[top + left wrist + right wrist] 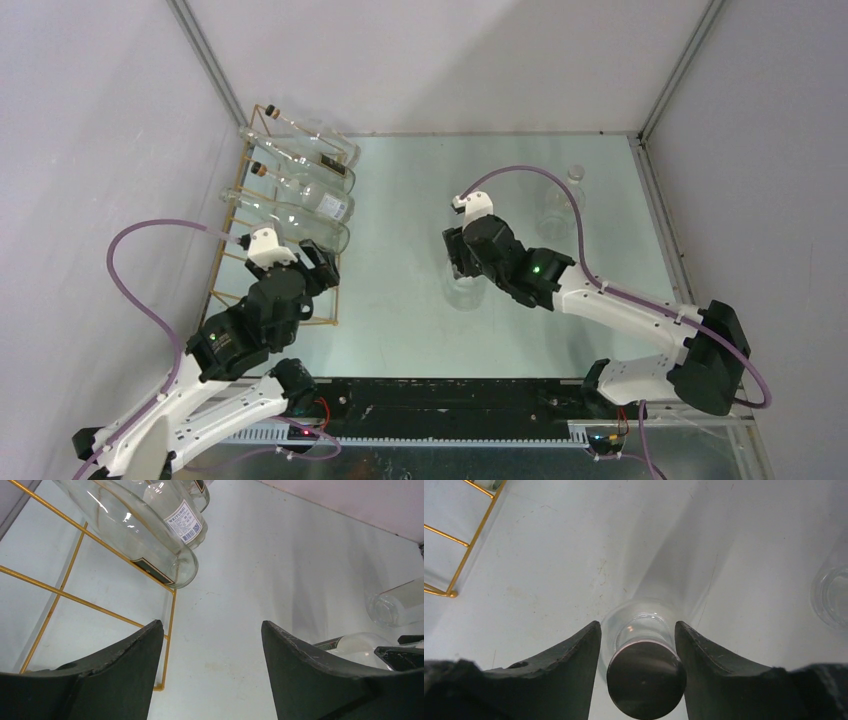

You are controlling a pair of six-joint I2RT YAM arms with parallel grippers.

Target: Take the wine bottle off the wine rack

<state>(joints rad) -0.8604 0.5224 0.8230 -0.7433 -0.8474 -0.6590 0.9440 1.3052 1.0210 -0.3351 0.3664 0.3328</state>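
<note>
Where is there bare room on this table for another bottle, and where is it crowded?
Bare: the table at far middle, between the racked bottles and the upright bottle at far right; the stretch between the wine rack and the bottle at the right hand. Crowded: the left side, with rack and left hand.

Under the left gripper (211,623) and the right gripper (638,625) spreads a pale, faintly green table (420,330), glossy, scuffed and lightly stained, catching soft light in broad streaks. Beyond both sets of fingertips it ends at a plain whitish back wall (450,60). Matching side walls (90,150) stand outward of each gripper, with metal posts (203,55) in the far corners.
</note>
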